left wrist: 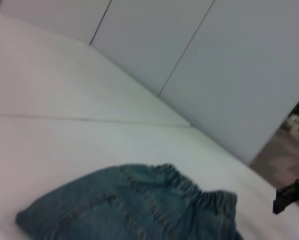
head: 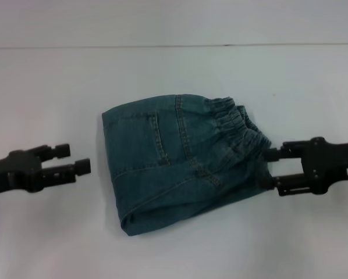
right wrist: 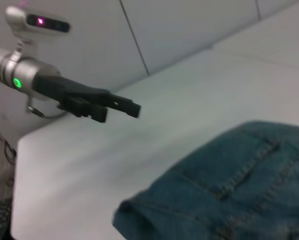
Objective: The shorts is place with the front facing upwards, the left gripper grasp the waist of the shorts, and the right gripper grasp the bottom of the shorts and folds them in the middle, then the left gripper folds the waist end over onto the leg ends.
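The denim shorts (head: 183, 160) lie folded into a compact bundle in the middle of the white table, with the elastic waistband (head: 239, 125) on top at the right side. They also show in the left wrist view as shorts (left wrist: 134, 210) and in the right wrist view as shorts (right wrist: 234, 190). My left gripper (head: 75, 158) hovers open a short way left of the bundle, holding nothing. My right gripper (head: 269, 168) is open at the bundle's right edge, its fingertips hovering above the cloth below the waistband.
The white table (head: 57, 81) stretches around the shorts on every side, with its back edge against a pale wall (head: 174, 23). The left arm's gripper (right wrist: 117, 106) shows across the table in the right wrist view, and the right gripper (left wrist: 289, 196) in the left wrist view.
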Robot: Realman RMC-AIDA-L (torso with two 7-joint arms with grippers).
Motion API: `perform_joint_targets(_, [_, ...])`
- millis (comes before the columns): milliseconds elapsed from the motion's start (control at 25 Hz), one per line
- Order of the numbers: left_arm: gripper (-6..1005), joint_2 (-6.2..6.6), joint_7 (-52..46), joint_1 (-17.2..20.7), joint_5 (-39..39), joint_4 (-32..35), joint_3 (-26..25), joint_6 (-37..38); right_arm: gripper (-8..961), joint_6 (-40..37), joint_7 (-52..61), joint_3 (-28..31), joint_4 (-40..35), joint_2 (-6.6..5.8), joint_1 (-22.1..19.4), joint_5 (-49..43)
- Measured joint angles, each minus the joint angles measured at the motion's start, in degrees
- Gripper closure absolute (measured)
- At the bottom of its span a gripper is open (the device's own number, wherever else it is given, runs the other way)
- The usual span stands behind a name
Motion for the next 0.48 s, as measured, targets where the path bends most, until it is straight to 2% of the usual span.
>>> perform_joint_targets(120, [74,0.02,0.1,0.0,1.9,0.0,0.0,-0.6,164,1.8,0.2,0.0,0.1,0.15,-0.4,-1.5])
perform_joint_targets(480, [74,-0.37,0.0,-0.7,4.0,0.0,0.2,-1.3,157,3.0,0.2,0.1,0.1,0.49,-0.5,-1.9])
